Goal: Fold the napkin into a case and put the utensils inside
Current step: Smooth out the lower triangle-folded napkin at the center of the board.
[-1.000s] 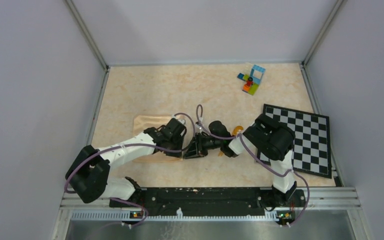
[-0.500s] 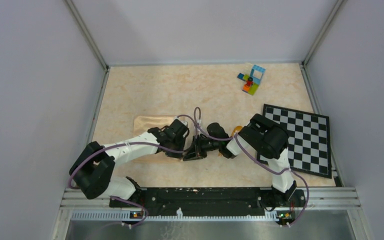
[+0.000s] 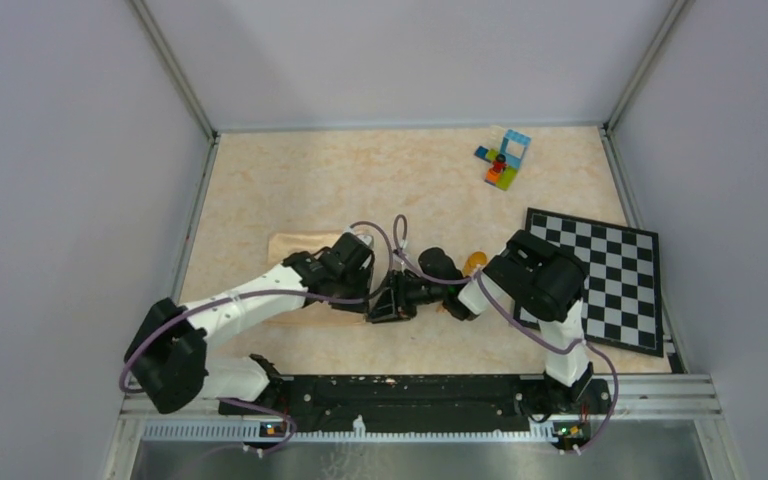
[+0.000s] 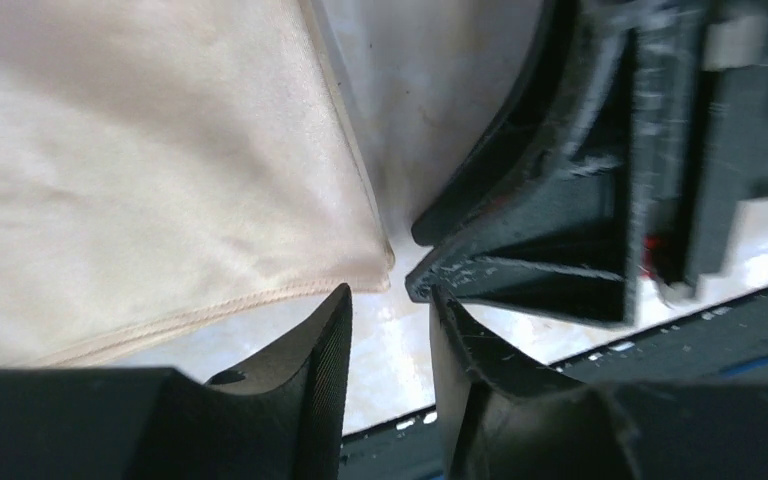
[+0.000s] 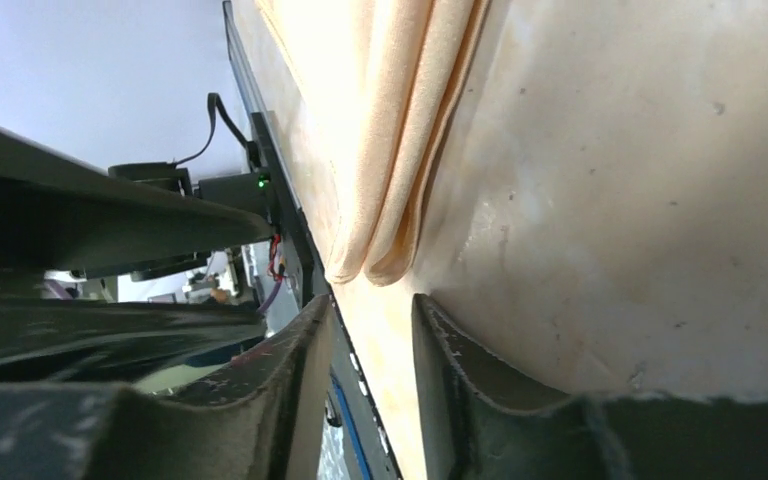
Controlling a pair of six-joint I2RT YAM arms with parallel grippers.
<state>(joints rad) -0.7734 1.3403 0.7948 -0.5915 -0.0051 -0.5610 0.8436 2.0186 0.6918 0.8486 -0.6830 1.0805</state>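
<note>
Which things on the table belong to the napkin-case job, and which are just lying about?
For the job:
- napkin, peach cloth, folded
- orange utensil, only a sliver shows; cannot tell which one

Lying about:
- toy bricks, at the far side of the table
- checkered board, on the right

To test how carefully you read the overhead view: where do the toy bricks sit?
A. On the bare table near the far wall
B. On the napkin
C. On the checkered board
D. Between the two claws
A: the overhead view shows the toy bricks on the table near the far wall, well apart from the checkered board and the napkin.
</note>
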